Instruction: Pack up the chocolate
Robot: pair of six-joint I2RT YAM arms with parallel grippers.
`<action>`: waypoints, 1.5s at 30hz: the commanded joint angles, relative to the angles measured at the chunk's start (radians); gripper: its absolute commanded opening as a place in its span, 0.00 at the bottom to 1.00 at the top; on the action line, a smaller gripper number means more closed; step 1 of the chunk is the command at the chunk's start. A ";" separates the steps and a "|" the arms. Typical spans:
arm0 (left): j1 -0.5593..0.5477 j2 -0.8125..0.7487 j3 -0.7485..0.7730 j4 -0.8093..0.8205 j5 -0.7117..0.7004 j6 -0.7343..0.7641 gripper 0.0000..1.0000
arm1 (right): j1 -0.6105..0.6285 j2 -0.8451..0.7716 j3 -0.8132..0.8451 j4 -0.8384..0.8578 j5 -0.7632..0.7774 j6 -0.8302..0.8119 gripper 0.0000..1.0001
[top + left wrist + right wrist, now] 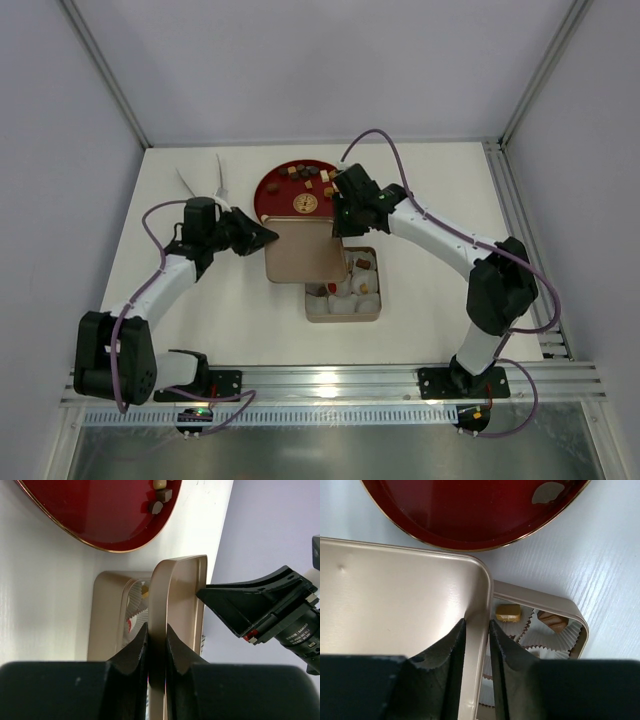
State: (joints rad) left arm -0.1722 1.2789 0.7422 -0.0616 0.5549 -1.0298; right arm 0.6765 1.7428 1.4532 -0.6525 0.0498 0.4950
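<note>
The chocolate lies as small brown and tan pieces [305, 172] on a red plate [275, 195]. More pieces [508, 613] sit in white paper cups inside an open gold tin [343, 319]. A gold lid [300, 250] hangs level just left of and partly over the tin. My left gripper [157, 630] is shut on the lid's left rim. My right gripper [477, 622] straddles the lid's right rim [479, 600], its jaws slightly parted. Seen in the top view, the left gripper [268, 237] and the right gripper [345, 232] face each other across the lid.
A flat gold-patterned disc [306, 203] rests on the red plate, near the lid's far edge. Two white pointed strips [200, 180] lie at the back left of the table. Frame posts and walls close in the back and sides.
</note>
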 commanded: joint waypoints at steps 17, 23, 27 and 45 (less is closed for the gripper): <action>-0.010 -0.110 0.059 0.043 0.097 -0.081 0.00 | 0.032 -0.129 0.070 0.002 0.091 -0.038 0.58; -0.012 -0.108 0.068 0.043 0.109 -0.092 0.00 | 0.034 -0.166 0.088 -0.006 0.134 -0.065 0.73; -0.010 -0.112 0.074 0.043 0.111 -0.096 0.00 | 0.034 -0.195 0.088 -0.003 0.169 -0.085 0.78; 0.002 -0.043 0.164 -0.038 0.161 -0.082 0.00 | 0.486 -0.494 -0.079 0.134 0.467 -0.695 0.84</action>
State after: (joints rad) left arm -0.1772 1.2285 0.8494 -0.0906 0.6540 -1.1007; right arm 1.0653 1.2640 1.4124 -0.5430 0.3878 0.0044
